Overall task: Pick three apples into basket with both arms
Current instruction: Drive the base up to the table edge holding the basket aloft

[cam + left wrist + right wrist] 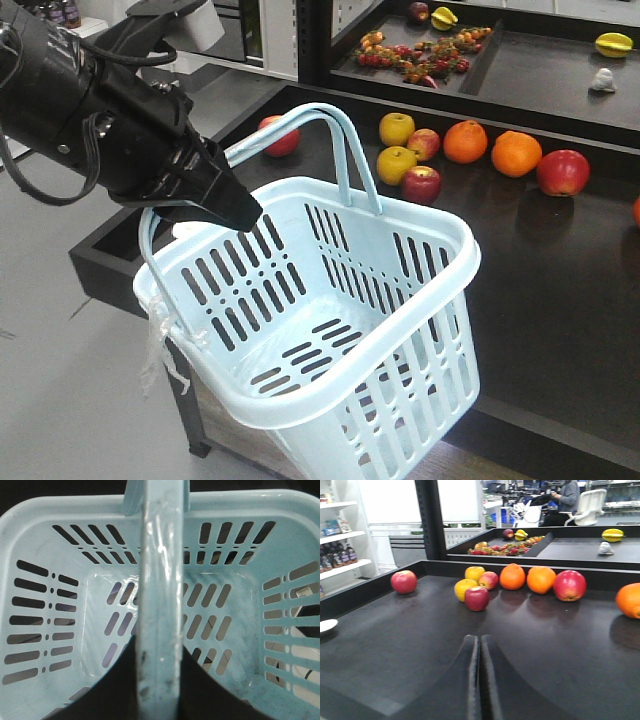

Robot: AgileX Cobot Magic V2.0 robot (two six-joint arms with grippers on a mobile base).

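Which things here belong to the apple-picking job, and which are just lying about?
Job:
- basket, hanging by a handle from the left gripper
- red apples on the table
- right gripper, shut and empty

Lying about:
- yellow apples
- oranges
- starfruit and small fruit on the far shelf

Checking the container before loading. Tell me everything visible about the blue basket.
The basket is pale blue plastic, rectangular, with slotted walls and floor, and empty. It is tilted at the near edge of the dark table. The left gripper clamps a hoop handle between its fingers; a clear plastic scrap hangs from its rim.
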